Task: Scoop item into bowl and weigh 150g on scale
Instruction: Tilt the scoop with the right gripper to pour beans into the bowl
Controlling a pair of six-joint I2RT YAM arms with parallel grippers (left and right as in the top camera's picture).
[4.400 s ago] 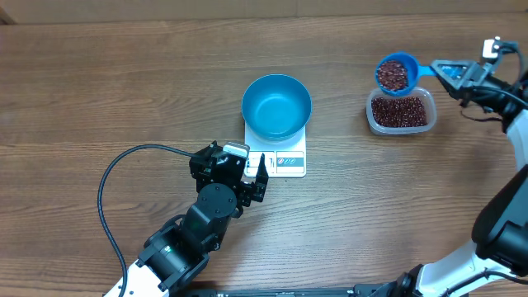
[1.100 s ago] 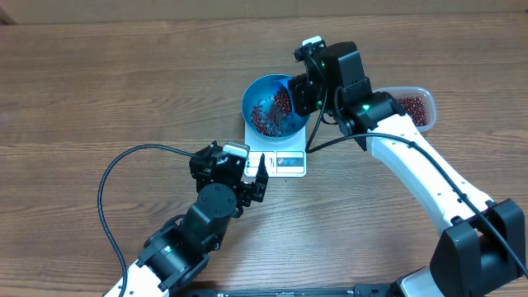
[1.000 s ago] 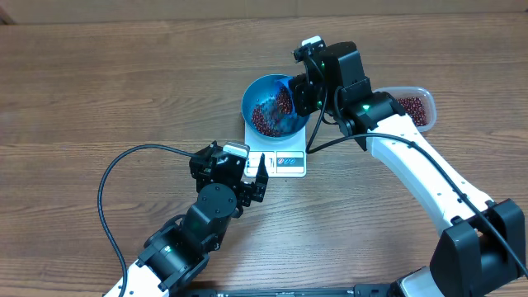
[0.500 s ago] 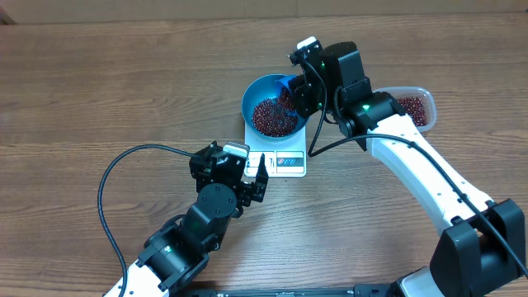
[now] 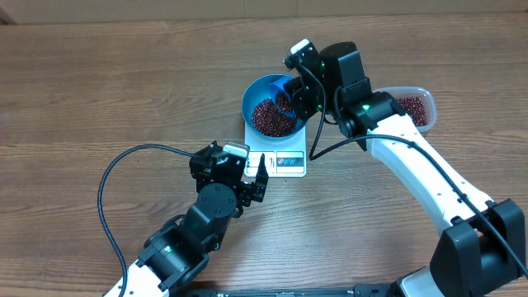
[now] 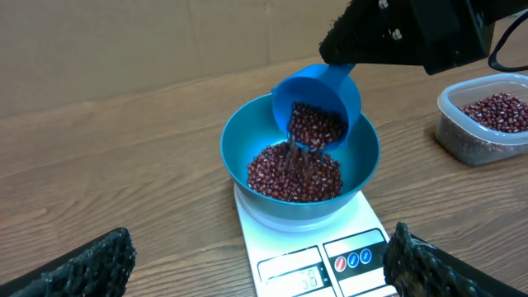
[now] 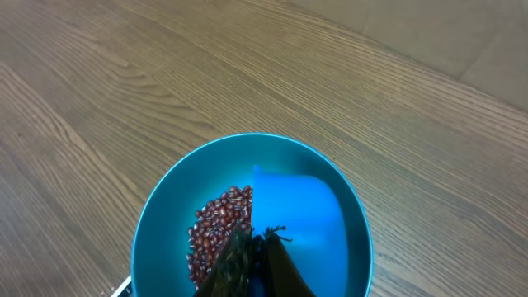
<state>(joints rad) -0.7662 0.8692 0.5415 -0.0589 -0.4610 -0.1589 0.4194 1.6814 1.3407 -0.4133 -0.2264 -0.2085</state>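
Scale [image 6: 309,264] readout illegible; scoop [image 6: 322,95] handle hidden behind right end effector [image 7: 257,252].

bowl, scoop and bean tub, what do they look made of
Bowl: likely plastic, opaque bright blue, smooth, with a soft sheen on its wall. Scoop: probably the same kind of moulded blue plastic, slightly glossy. Tub: clear thin plastic, since the beans show through its wall; its rim looks faintly cloudy.

text: none legible | scale [image 6: 323,247] – display [image 6: 289,275] digits too blurred to read
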